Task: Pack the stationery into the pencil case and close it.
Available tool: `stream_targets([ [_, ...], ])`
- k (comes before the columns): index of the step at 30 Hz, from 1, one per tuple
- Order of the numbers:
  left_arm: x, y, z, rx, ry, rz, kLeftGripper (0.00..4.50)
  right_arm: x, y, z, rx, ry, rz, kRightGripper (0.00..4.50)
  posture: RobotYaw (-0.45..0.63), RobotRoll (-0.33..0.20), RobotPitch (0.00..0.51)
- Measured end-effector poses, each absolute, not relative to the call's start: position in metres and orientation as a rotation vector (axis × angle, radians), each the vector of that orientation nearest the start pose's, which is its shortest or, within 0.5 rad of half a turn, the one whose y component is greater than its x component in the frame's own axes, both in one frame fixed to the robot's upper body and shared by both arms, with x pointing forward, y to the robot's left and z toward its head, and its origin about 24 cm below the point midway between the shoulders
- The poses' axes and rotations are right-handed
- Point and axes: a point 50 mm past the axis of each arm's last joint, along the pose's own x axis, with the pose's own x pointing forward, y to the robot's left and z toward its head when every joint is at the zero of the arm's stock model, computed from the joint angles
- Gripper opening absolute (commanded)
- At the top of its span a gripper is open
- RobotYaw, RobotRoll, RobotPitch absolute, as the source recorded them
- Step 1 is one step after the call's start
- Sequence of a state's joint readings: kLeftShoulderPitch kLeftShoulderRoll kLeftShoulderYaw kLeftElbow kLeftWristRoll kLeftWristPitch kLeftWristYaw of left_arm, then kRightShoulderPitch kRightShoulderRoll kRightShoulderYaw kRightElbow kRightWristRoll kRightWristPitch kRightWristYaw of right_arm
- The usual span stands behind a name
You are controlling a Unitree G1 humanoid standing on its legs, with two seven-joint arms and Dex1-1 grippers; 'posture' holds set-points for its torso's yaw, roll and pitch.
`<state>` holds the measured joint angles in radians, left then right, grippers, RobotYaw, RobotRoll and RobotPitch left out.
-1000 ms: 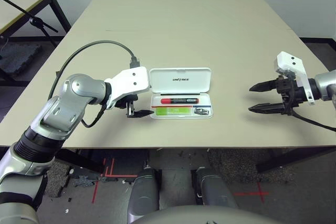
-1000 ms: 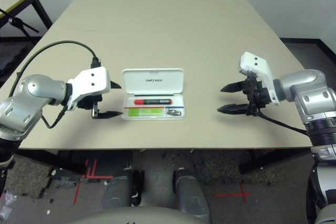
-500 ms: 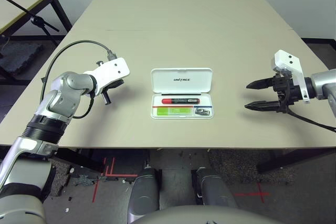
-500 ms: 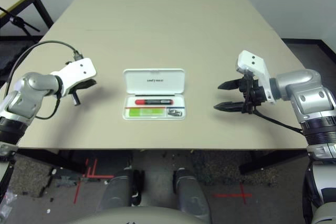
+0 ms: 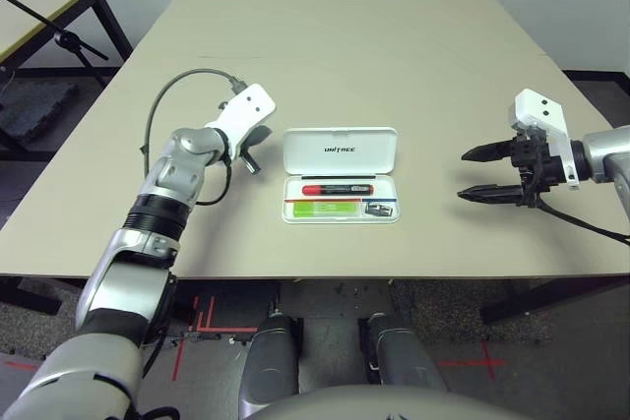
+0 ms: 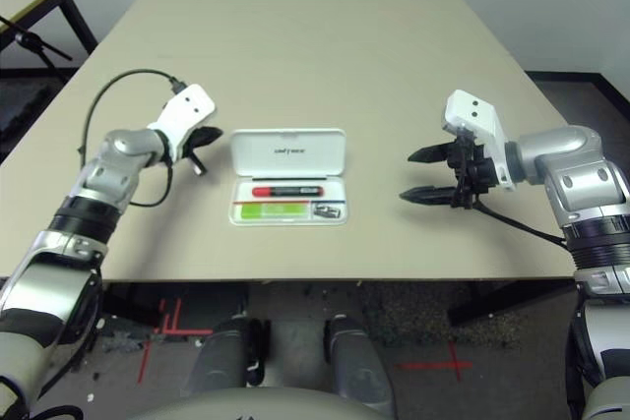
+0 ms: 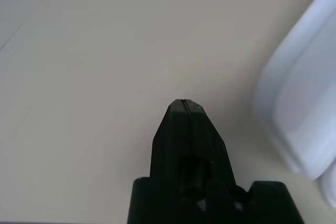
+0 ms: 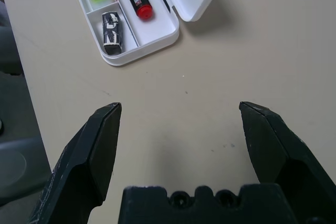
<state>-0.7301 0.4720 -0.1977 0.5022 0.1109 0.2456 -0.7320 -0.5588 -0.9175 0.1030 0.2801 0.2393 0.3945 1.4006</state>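
A: What is the biggest thing here?

B: The table (image 5: 335, 56), a broad, smooth beige top with a matt surface. The landmark on it is the pencil case (image 5: 341, 174), a flat white hard box with rounded corners. It lies open, the lid (image 5: 340, 150) folded back on the far side with small dark letters on it.

A: And what lies inside the pencil case?

B: In the tray, next to the lid, a red marker (image 5: 338, 189) with a black end, round and glossy. Nearer the front edge, a flat lime-green bar (image 5: 326, 209), rectangular. Beside the bar, in a small compartment at the right end, a tiny black-and-white block (image 8: 111, 33). Its exact shape I cannot make out.

A: The grippers?

B: The left gripper (image 5: 254, 166) is just beside the left end of the pencil case, above the table. Its two black fingers are pressed together to a thin line and hold nothing. In its wrist view, only a blurred white corner of the case is seen, cut off at the edge. The right gripper (image 5: 471, 174) is well to the right of the case, its fingers (image 8: 94, 150) spread wide, smooth dark wedges, with nothing between them.
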Motion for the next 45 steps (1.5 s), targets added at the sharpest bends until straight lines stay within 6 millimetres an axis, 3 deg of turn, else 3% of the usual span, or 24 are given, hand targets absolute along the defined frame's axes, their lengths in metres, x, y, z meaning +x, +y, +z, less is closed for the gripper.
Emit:
stream_targets([
  [16,0.324,0.159,0.128,0.494,0.238,-1.005,0.02,0.301,-0.259,0.163,-0.444,0.481,1.117,4.5,-0.05,0.0,0.063],
  [23,0.302,0.145,0.115,0.498,0.276,-1.152,0.02,0.301,-0.258,0.162,-0.451,0.475,1.119,4.5,-0.05,0.0,0.072],
  [45,0.296,0.134,0.098,0.516,0.319,-1.18,0.02,0.302,-0.254,0.16,-0.438,0.475,1.121,4.5,-0.06,0.0,0.081],
])
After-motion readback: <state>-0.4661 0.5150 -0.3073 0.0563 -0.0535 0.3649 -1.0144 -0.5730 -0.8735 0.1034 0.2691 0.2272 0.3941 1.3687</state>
